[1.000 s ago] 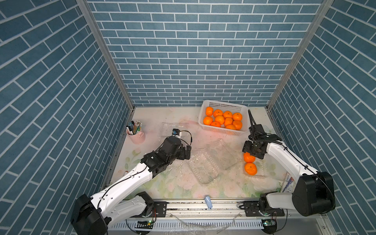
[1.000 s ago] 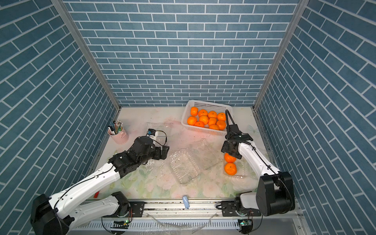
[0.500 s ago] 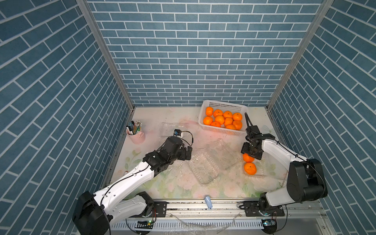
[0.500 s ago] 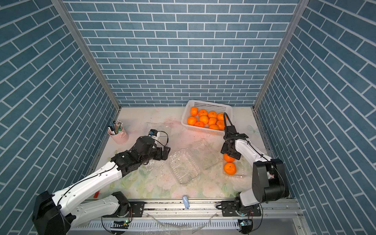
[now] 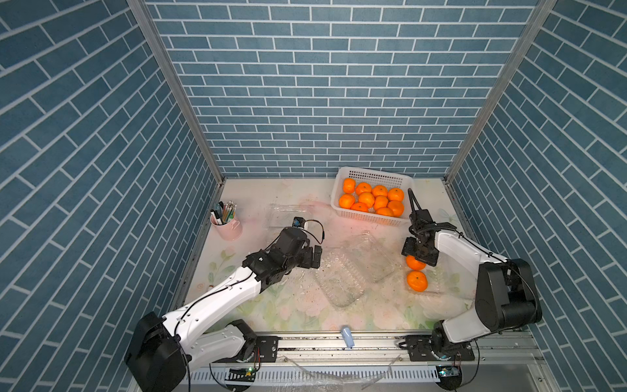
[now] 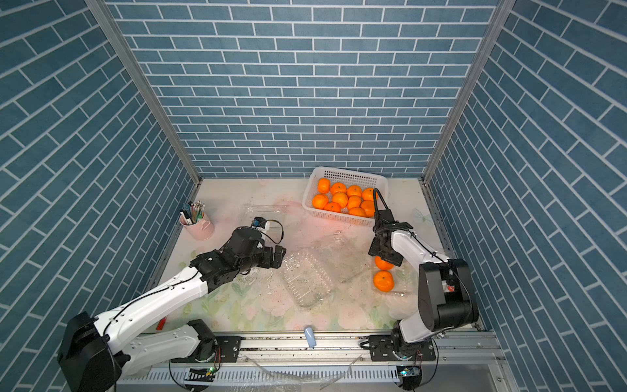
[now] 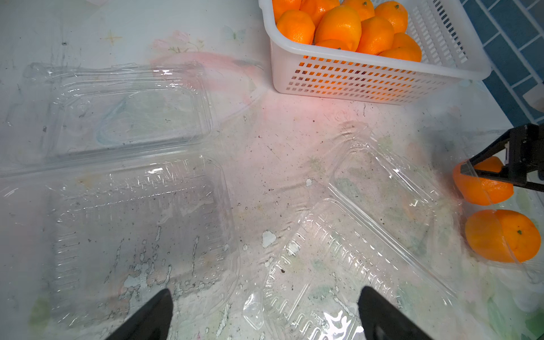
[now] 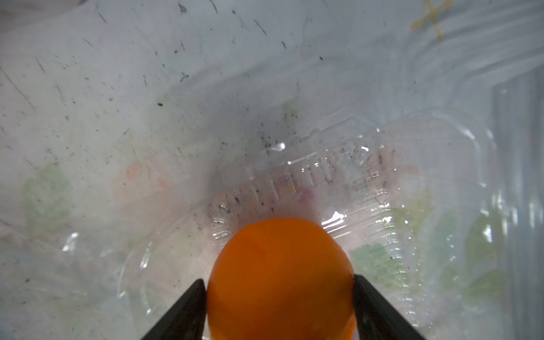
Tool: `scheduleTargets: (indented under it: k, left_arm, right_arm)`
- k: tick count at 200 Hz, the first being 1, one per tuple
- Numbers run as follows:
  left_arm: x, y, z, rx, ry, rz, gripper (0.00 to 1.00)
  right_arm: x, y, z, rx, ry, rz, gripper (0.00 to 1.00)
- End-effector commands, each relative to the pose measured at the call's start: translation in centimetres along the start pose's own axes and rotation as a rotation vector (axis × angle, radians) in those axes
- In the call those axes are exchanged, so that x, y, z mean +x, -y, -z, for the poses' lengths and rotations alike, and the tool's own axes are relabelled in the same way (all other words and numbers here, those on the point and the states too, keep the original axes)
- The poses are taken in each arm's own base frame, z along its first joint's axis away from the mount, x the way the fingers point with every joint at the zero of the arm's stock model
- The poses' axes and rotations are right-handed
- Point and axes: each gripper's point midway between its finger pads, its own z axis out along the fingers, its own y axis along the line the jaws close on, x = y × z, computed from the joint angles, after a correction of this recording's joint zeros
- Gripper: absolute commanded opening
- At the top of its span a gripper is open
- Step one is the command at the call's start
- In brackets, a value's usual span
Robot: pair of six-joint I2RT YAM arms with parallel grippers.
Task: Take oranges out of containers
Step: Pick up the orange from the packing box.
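Looking through the right wrist view, I see the right jaws pressed against both sides of one orange (image 8: 279,279), within the clear container (image 8: 368,182) on the counter (image 5: 258,203). A second orange (image 5: 417,281) sits just beside it. The left jaws gape wide above two empty containers (image 7: 141,220); more oranges (image 5: 366,198) fill the white basket (image 5: 369,219).

A white perforated plastic basket (image 5: 369,220) of small round oranges (image 5: 366,198) stands back right on the worktop (image 5: 271,315), a pink cup of pens (image 5: 229,228) back left. Clear plastic clamshell containers (image 5: 342,286) lie centre-back, mid-worktop and right; the rightmost container (image 5: 441,287) holds two oranges (image 5: 417,281).
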Motion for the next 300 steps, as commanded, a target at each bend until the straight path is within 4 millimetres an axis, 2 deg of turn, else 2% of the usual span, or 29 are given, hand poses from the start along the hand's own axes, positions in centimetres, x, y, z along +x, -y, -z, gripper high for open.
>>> scheduleTargets:
  k: [1,66,84,136,150,171,187,210,249,272,300]
  left_arm:
    - [-1.1,0.5,0.2,0.02,0.019,0.013,0.99]
    - [-1.4,1.1,-0.3,0.038,0.016,0.016,0.99]
    - [-1.4,1.3,-0.6,0.046,0.01,0.017,0.99]
    - [-1.4,1.5,-0.8,0.053,0.004,0.016,0.99]
    - [-1.4,1.4,-0.7,0.051,0.003,0.016,0.99]
    - [-1.3,1.3,-0.5,0.044,0.005,0.015,0.99]
    - [-1.4,1.2,-0.4,0.039,0.008,0.015,0.99]
    - [-1.4,1.1,-0.4,0.038,0.01,0.017,0.99]
    - [-1.7,1.3,-0.4,0.043,0.018,0.021,0.99]
    - [-1.9,1.4,-0.4,0.047,0.024,0.025,0.99]
    - [-2.1,1.6,-0.3,0.051,0.026,0.031,0.99]
  right_arm:
    - [1.6,0.8,-1.2,0.027,-0.066,0.042,0.78]
    - [1.2,1.9,0.2,0.08,-0.049,0.132,0.8]
    - [1.4,2.4,-0.1,0.104,-0.066,0.148,0.8]
    - [2.1,1.8,-1.8,0.089,-0.12,0.154,0.8]
    - [2.0,1.6,-1.9,0.085,-0.127,0.161,0.77]
    - [1.6,1.4,-1.3,0.074,-0.117,0.174,0.67]
    - [1.1,1.3,0.0,0.061,-0.09,0.185,0.6]
    - [-0.1,1.4,2.7,0.044,-0.03,0.201,0.48]
    - [-2.5,0.3,8.4,-0.04,0.089,0.222,0.38]
    - [-5.1,-2.1,11.9,-0.163,0.19,0.24,0.37]
    - [-8.8,-6.6,14.8,-0.32,0.247,0.306,0.37]
